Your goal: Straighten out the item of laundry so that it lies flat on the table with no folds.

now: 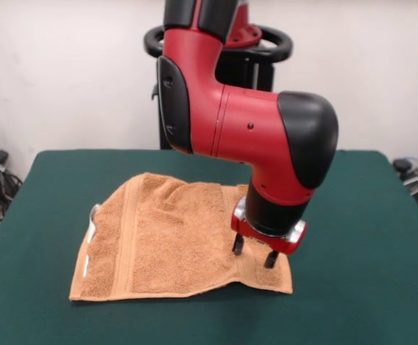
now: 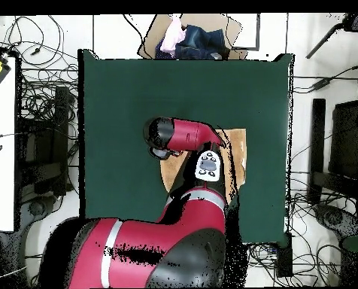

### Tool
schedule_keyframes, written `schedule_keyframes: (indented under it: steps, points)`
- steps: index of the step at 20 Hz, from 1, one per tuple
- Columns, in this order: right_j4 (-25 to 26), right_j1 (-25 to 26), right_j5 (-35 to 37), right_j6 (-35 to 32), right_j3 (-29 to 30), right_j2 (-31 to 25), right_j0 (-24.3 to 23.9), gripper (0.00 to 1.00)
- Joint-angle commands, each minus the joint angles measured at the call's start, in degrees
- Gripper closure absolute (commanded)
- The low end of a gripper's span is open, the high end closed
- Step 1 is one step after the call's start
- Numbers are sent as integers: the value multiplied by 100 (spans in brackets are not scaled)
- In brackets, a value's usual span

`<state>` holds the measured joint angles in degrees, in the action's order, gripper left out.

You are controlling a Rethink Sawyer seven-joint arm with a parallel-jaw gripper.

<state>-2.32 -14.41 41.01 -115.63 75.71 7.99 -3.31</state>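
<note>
The orange-tan towel (image 1: pixel 173 237) lies spread on the dark green table (image 1: pixel 360 237), near its middle. Its far edge is rumpled, its left edge curls up showing a pale strip (image 1: pixel 92 221), and a crease runs near its front right corner. My gripper (image 1: pixel 254 253) points down over that front right corner, fingers apart with nothing between them, tips just above or touching the cloth. In the overhead view the arm (image 2: pixel 189 139) covers most of the towel (image 2: pixel 238 154); the gripper is hidden under the arm's wrist.
The arm's bulky red and black links (image 1: pixel 252 122) hang over the towel's far right part. Off the table in the overhead view are a cardboard box with clothes (image 2: pixel 189 38), floor cables (image 2: pixel 39 98) and a white bench (image 2: pixel 1 135).
</note>
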Motion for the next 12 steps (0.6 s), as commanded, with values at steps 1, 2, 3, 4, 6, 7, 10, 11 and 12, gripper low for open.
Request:
schedule_keyframes:
  steps: [1,2,3,4,6,7,10,11,12]
  points:
    - [-110,834,-950,-1242,-215,-88,-57,0]
    - [-113,832,-965,-1241,-207,-91,-59,0]
    - [-113,830,-972,-1244,-203,-93,-59,0]
    - [-114,831,-966,-1240,-207,-94,-62,0]
    - [-108,835,-959,-1233,-216,-89,-60,0]
    - [-105,833,-983,-1230,-210,-93,-62,0]
    - [-101,834,-993,-1233,-213,-88,-58,0]
    - [-104,834,-990,-1228,-213,-94,-62,0]
    - [-105,830,-995,-1224,-202,-100,-67,0]
